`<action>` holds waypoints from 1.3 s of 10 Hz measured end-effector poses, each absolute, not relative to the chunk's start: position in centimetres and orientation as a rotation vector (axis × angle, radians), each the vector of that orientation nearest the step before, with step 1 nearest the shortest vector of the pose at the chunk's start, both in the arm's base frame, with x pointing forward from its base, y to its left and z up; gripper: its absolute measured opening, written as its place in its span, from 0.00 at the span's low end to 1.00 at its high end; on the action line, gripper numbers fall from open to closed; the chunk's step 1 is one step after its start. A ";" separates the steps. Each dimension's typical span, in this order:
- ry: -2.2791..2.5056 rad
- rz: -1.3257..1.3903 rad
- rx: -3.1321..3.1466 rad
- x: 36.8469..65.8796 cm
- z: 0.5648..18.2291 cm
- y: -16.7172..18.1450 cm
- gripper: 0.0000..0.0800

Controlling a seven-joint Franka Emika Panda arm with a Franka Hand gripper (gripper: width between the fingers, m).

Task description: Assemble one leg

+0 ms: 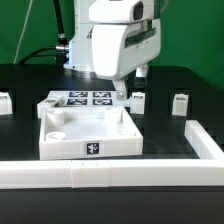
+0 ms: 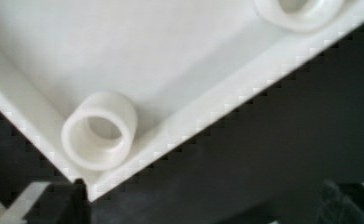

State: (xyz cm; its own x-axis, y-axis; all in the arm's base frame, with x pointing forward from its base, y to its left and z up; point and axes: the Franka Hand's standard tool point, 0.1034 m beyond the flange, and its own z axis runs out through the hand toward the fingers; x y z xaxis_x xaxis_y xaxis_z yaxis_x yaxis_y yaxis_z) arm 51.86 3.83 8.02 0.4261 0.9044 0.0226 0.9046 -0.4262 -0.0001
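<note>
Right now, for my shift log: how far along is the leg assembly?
Done: nothing; the panel socket is empty. In hand: nothing; the open gripper hovers by the panel's corner. Left: grasp a leg, loose on the table, and fit it into a socket.

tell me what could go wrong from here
1. The gripper is open and low over the edge of the large flat white square panel; lowering here could strike its rim and shift it.
2. The nearest small chunky white plastic leg stands close beside that panel, so a finger may catch the panel or tip the leg.
3. The wrist view shows only the panel with a round socket, no leg, so aiming may be off.
</note>
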 end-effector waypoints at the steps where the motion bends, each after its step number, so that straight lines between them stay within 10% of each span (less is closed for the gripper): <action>1: -1.734 -0.017 -2.622 51.8 8.0 3.5 0.81; 13: -2.299 -0.046 -2.234 47.9 5.8 0.3 0.81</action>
State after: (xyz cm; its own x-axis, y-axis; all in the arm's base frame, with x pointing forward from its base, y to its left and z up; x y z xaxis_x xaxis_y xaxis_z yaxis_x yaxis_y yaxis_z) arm 47.89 0.31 5.77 -0.0280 0.9993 -0.0261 0.9974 0.0297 0.0654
